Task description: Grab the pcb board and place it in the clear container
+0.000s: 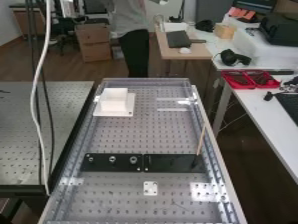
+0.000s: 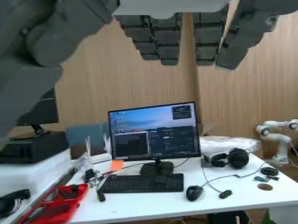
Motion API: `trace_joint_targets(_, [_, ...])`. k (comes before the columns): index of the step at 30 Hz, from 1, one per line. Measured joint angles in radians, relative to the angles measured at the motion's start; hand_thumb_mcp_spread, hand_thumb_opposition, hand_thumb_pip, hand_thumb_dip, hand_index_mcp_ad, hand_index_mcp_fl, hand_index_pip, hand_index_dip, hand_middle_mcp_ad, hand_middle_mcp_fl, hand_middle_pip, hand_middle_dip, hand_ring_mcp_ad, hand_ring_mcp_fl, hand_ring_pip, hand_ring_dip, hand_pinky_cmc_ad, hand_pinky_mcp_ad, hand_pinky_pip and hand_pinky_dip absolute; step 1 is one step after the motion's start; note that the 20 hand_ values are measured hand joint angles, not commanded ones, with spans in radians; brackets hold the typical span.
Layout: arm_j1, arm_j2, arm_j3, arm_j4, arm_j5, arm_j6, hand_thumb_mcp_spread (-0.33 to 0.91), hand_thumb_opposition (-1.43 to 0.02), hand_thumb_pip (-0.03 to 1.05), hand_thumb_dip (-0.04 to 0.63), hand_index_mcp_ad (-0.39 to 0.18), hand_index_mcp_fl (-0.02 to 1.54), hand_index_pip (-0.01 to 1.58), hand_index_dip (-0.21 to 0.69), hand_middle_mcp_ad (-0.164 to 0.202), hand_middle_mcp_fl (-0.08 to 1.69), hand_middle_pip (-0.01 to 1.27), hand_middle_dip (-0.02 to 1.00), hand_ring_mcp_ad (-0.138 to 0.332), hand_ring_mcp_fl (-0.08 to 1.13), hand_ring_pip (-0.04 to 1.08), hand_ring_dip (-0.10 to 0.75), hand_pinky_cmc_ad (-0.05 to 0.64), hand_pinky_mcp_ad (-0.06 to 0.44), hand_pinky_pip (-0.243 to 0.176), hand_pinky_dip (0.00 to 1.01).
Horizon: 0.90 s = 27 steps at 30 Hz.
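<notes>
In the high view, it cannot be told which piece on the counter (image 1: 123, 142) is the pcb board. Two black panels (image 1: 174, 163) are laid end to end, their long axes running crosswise; near the far end a white block (image 1: 114, 98) is seated on a white plate (image 1: 126, 114). In the wrist view, the hand (image 2: 167, 42) is seen with fingers (image 2: 209, 42) extended and released, near a monitor (image 2: 154, 132).

Beyond the hand (image 2: 166, 42): a monitor (image 2: 156, 132), keyboard (image 2: 143, 183), mouse (image 2: 193, 193) and headphones (image 2: 237, 158) on a desk (image 2: 146, 206), red trays (image 2: 63, 207) near them.
</notes>
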Motion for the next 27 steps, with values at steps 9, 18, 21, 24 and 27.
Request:
trace_joint_targets(9, [0.002, -0.009, -0.019, 0.014, 0.002, 0.011, 0.12, -0.76, 0.16, 0.009, 0.155, 0.05, 0.09, 0.089, 0.173, 0.02, 0.16, 0.02, 0.264, 0.08, 0.09, -0.017, 0.295, 0.23, -0.124, 0.38])
trace_joint_targets(18, [0.012, -0.021, -0.062, 0.056, 0.024, 0.005, 0.12, -0.77, 0.16, 0.007, 0.164, 0.05, 0.09, 0.091, 0.169, 0.02, 0.16, 0.02, 0.262, 0.09, 0.1, -0.017, 0.295, 0.25, -0.124, 0.38])
trace_joint_targets(21, [0.013, -0.024, -0.082, 0.083, 0.034, 0.002, 0.12, -0.77, 0.17, 0.009, 0.164, 0.05, 0.09, 0.103, 0.169, 0.02, 0.16, 0.03, 0.262, 0.09, 0.1, -0.017, 0.295, 0.25, -0.124, 0.38])
trace_joint_targets(24, [0.012, -0.031, -0.106, 0.114, 0.047, -0.002, 0.12, -0.77, 0.17, 0.009, 0.164, 0.05, 0.09, 0.108, 0.169, 0.02, 0.16, 0.03, 0.262, 0.09, 0.1, -0.017, 0.295, 0.25, -0.124, 0.38])
trace_joint_targets(27, [0.01, -0.045, -0.129, 0.135, 0.057, 0.0, 0.13, -0.77, 0.22, 0.009, 0.164, 0.05, 0.09, 0.108, 0.169, 0.02, 0.16, 0.03, 0.262, 0.09, 0.1, -0.017, 0.295, 0.25, -0.124, 0.38])
